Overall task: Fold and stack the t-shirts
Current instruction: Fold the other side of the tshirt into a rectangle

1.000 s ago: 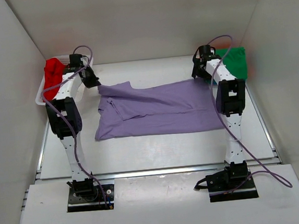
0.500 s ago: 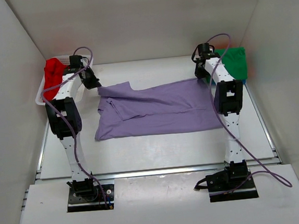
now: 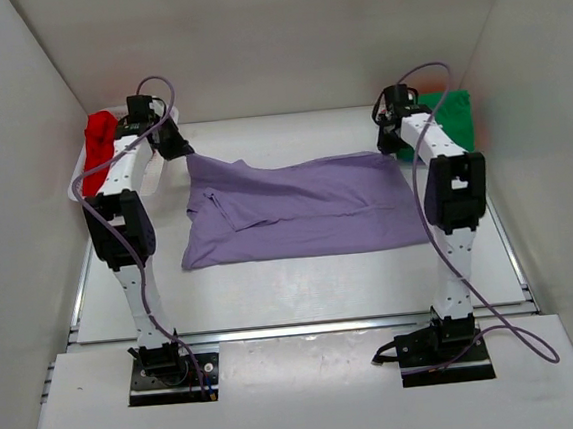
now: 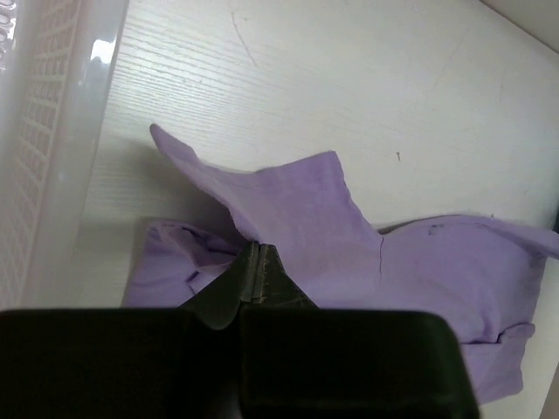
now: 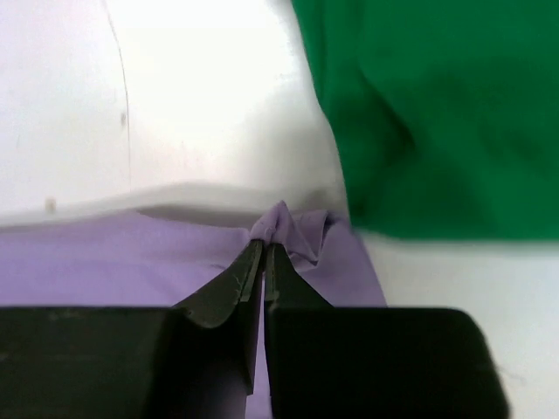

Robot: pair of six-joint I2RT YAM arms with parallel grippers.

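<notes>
A lavender-purple t-shirt [image 3: 296, 209] lies spread across the middle of the table, partly folded, its far edge lifted at both ends. My left gripper [image 3: 183, 151] is shut on the shirt's far left corner [image 4: 288, 209], which rises off the table as a pointed flap. At the far right, my right gripper [image 3: 389, 147] is shut on a bunched pinch of the same purple shirt [image 5: 281, 225]. A green t-shirt [image 3: 449, 118] lies folded at the back right, just beyond the right gripper, also in the right wrist view [image 5: 437, 113]. A red t-shirt [image 3: 100, 145] sits in the basket at the back left.
A white mesh basket [image 4: 48, 157] stands against the left wall, close to my left gripper. White walls enclose the table on the left, back and right. Both arms' cables loop above their wrists.
The right gripper has closed on the purple shirt's far right corner. Both grippers have risen, pulling the shirt's far edge taut and lifting it.
</notes>
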